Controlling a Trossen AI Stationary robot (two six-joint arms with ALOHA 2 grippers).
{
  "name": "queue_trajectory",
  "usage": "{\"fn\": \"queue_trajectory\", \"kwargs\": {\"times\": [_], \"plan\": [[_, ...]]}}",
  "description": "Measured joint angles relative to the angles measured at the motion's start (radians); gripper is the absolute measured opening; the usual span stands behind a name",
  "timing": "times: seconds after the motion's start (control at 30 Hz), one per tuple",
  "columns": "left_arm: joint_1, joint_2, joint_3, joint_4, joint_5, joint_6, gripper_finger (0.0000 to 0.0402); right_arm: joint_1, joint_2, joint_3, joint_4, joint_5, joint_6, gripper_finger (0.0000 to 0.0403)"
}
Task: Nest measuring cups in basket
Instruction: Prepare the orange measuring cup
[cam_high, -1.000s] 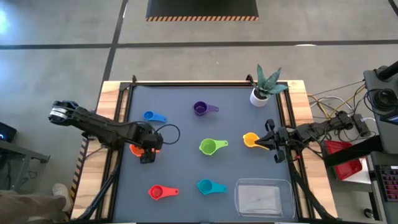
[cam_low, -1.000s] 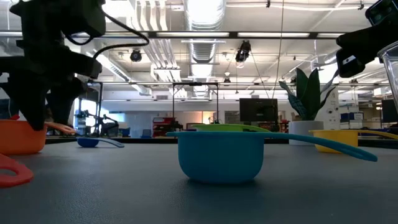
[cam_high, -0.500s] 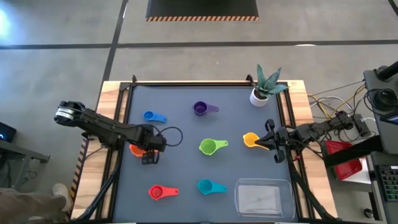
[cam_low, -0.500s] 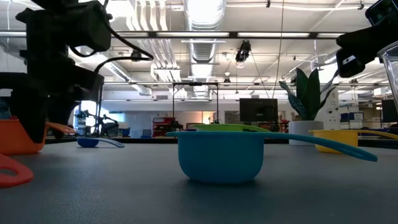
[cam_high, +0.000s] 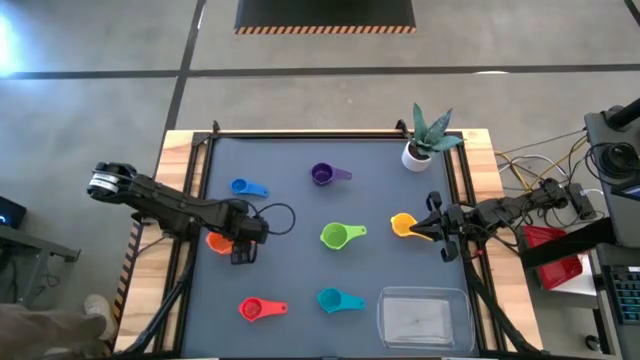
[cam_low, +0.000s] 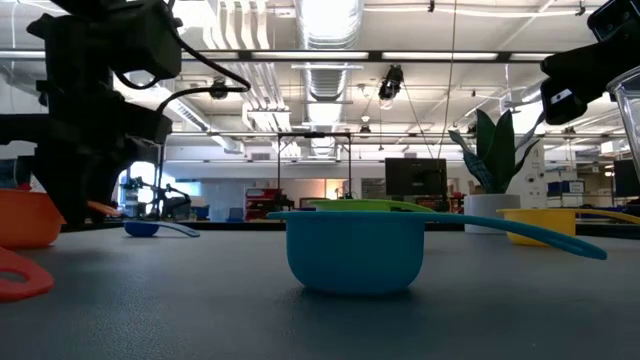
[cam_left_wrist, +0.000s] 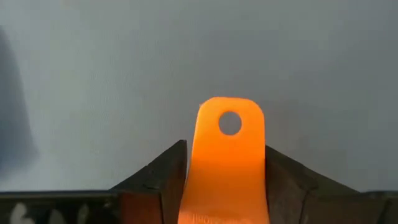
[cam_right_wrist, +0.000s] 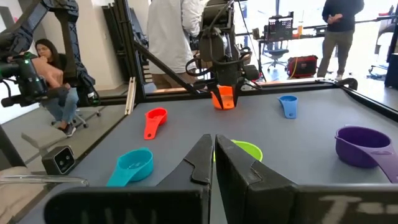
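Observation:
The orange cup (cam_high: 217, 241) sits at the table's left, and its flat handle (cam_left_wrist: 227, 155) shows between my left gripper's fingers. My left gripper (cam_high: 241, 252) stands over it, pointing down, shut on the handle. My right gripper (cam_high: 432, 229) is shut and empty, raised beside the yellow cup (cam_high: 402, 224) at the right. The blue (cam_high: 244, 187), purple (cam_high: 323, 175), green (cam_high: 335, 236), red (cam_high: 254, 309) and teal (cam_high: 331, 299) cups rest bowl-up on the mat. The clear basket (cam_high: 422, 318) lies at the near right. My left gripper pinches the orange cup's handle by its two long edges (cam_left_wrist: 194, 168), just behind the hole at its free end (cam_left_wrist: 230, 122). The fingers come from above and lie across the handle. In the low view the bowl (cam_low: 25, 218) seems to rest on the table.
A white plant pot (cam_high: 417, 155) with a green plant stands at the far right corner. Cables and equipment lie beyond the table's right edge. People show in the room beyond the table in the right wrist view.
My left gripper has moved down a little, staying over the orange cup.

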Motion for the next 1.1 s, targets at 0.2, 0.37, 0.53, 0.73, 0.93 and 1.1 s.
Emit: {"fn": "queue_trajectory", "kwargs": {"times": [0.2, 0.37, 0.53, 0.73, 0.93, 1.1], "plan": [[0.001, 0.000, 0.000, 0.036, 0.000, -0.003, 0.0139, 0.000, 0.000, 0.000, 0.000, 0.000, 0.000, 0.0009], [0.001, 0.000, 0.005, 0.065, 0.002, -0.003, 0.0138, 0.000, 0.000, 0.000, 0.000, 0.000, 0.000, 0.0009], [0.002, 0.000, 0.050, 0.068, 0.003, 0.005, 0.0138, 0.000, 0.000, 0.000, 0.000, 0.000, 0.000, 0.0009], [0.006, 0.000, 0.081, 0.087, 0.006, 0.030, 0.0137, 0.000, 0.000, 0.000, 0.000, 0.000, 0.000, 0.0009], [0.020, 0.000, 0.081, 0.136, 0.058, 0.023, 0.0137, 0.000, 0.000, 0.000, 0.000, 0.000, 0.000, 0.0009], [0.020, 0.000, 0.081, 0.143, 0.060, 0.017, 0.0137, 0.000, 0.000, 0.000, 0.000, 0.000, 0.000, 0.0009]]}}
